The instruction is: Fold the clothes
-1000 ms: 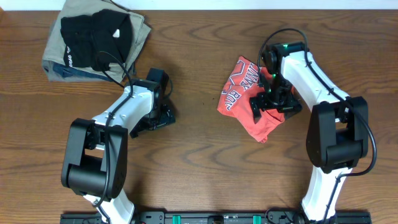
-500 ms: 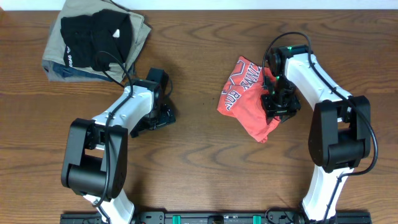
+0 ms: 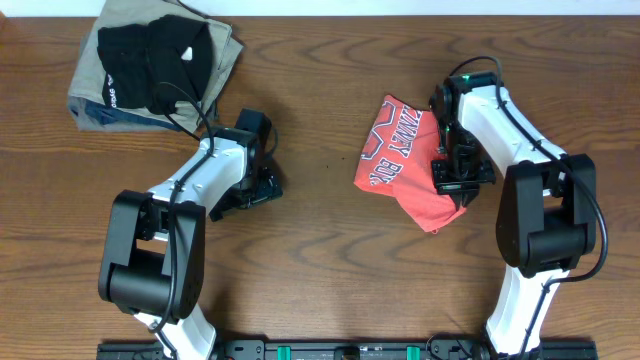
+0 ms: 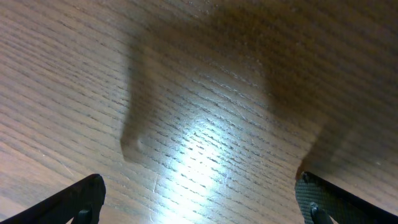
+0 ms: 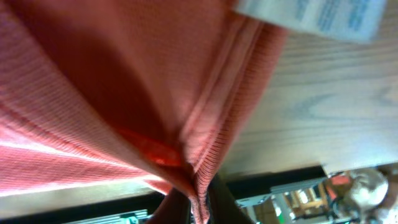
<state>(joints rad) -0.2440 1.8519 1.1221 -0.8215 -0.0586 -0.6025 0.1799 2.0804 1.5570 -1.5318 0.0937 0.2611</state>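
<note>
The clothes (image 3: 400, 165), a crumpled red-orange T-shirt with white lettering, lie right of the table's middle. My right gripper (image 3: 452, 178) is shut on the shirt's right edge. In the right wrist view the ribbed red fabric (image 5: 124, 93) fills much of the frame and a fold of it is pinched between the two dark fingers (image 5: 221, 205) at the bottom; a white label (image 5: 311, 15) shows at the top right. My left gripper (image 3: 258, 186) rests low over bare wood left of centre, far from the shirt. Its jaws are wide open, with only wood grain (image 4: 205, 124) between the fingertips (image 4: 81, 199).
A folded khaki garment (image 3: 95, 85) with a black one (image 3: 155, 55) on top lies at the back left corner. Bare wooden table (image 3: 320, 260) stretches between the arms and along the front. The arm bases stand at the front edge.
My right gripper has closed on the shirt's right edge and shifted slightly right and toward the front, dragging the fabric with it. The left arm has not moved.
</note>
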